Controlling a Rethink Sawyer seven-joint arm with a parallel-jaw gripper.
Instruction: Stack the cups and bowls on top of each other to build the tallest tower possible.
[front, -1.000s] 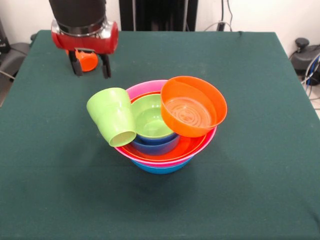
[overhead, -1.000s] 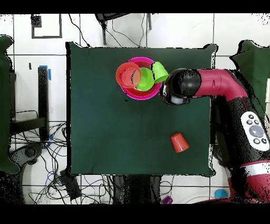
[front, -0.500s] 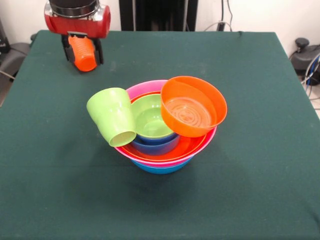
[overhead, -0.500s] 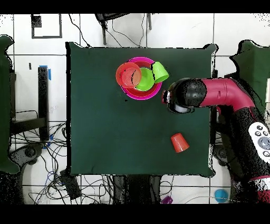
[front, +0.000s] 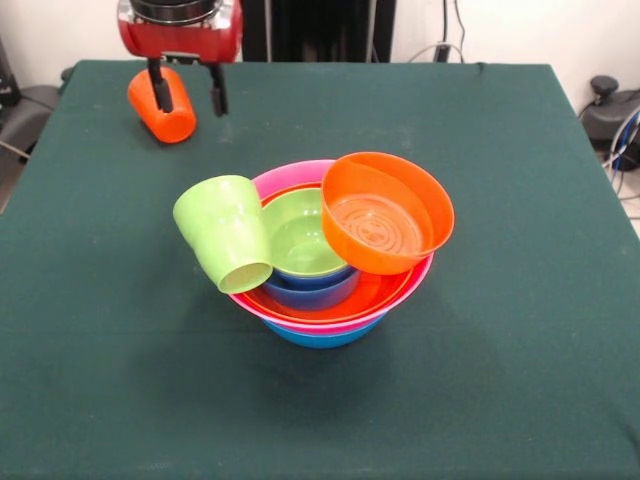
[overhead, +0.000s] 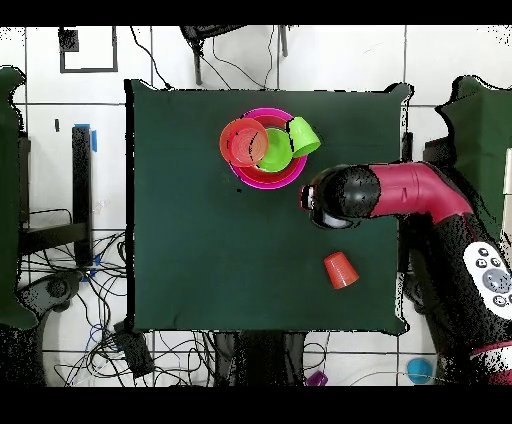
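Gripper (front: 186, 90) shifted sideways, spread, empty; orange cup (front: 161, 105) beside it; green bowl (front: 302, 235) nested in tower (front: 335, 300).

A dark green cloth covers the square table (front: 520, 150). The floor (overhead: 340, 60) around it is pale tile with dark grout lines. Tangled black cables (overhead: 170, 350) lie on the floor along one side. A white wall (front: 520, 30) rises behind the table, with a black upright stand (front: 320, 30) against it.

The bowls (front: 330, 262) and both cups (front: 226, 232) look like smooth, shiny plastic, the table (front: 520, 380) wears a dull green cloth, and the tool (front: 186, 92) has a glossy red shell.
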